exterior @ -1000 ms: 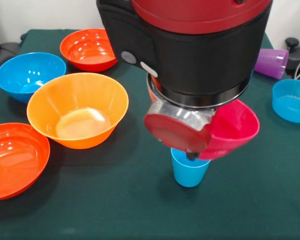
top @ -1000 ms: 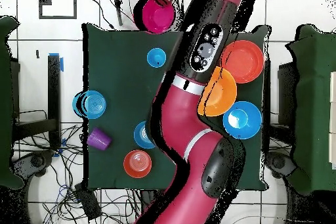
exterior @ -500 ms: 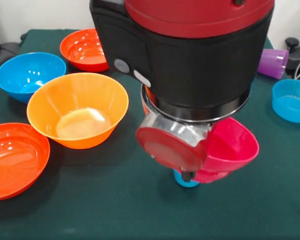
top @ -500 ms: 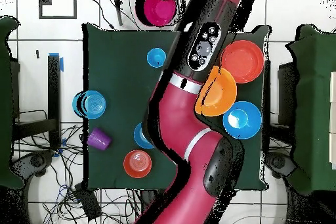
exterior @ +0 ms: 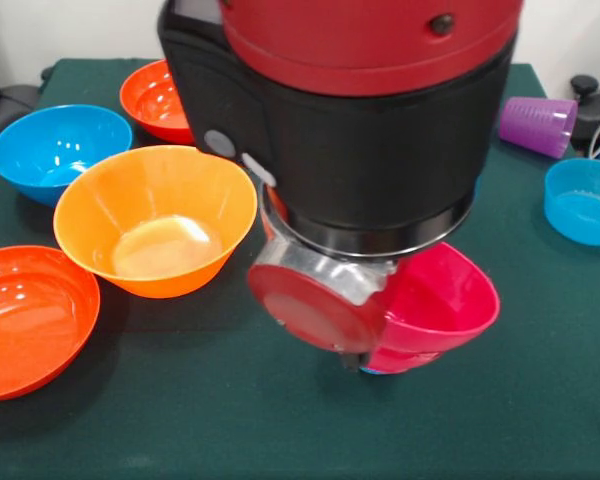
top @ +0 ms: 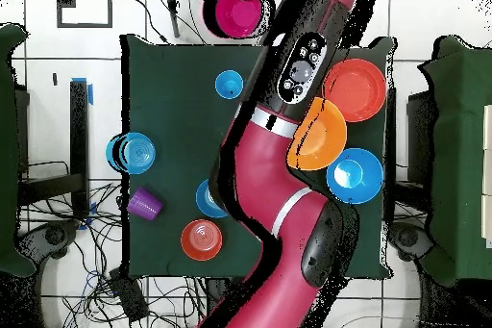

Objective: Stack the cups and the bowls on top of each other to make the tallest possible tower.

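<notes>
While the arm fills the frame's centre, I log: pink bowl (exterior: 435, 310) low at centre right, held in the air in front of the blue cup (exterior: 385, 369), only a sliver showing beneath, presumably the tower's base. Gripper (exterior: 365, 362) closed on the pink bowl's rim. Purple cup (exterior: 537, 125) on its side, upper right.
</notes>
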{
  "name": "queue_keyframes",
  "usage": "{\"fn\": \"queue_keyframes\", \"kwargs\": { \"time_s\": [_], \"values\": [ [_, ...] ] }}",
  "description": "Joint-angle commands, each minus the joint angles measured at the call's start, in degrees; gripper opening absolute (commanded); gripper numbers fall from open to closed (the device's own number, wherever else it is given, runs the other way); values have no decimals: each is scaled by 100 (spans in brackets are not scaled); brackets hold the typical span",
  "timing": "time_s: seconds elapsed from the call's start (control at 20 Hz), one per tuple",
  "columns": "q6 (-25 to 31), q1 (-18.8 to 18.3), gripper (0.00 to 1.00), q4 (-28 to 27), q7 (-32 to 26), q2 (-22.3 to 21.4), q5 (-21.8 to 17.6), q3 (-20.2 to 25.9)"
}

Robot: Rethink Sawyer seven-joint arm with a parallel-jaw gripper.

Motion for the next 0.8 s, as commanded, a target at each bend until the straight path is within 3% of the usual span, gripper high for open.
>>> {"fn": "queue_keyframes", "kwargs": {
  "time_s": [0.05,0.8],
  "values": [
    [333,-169,0,-727,1201,178,-468,-411],
    [1288,-240,0,-682,1019,241,-521,-531]
  ]
}}
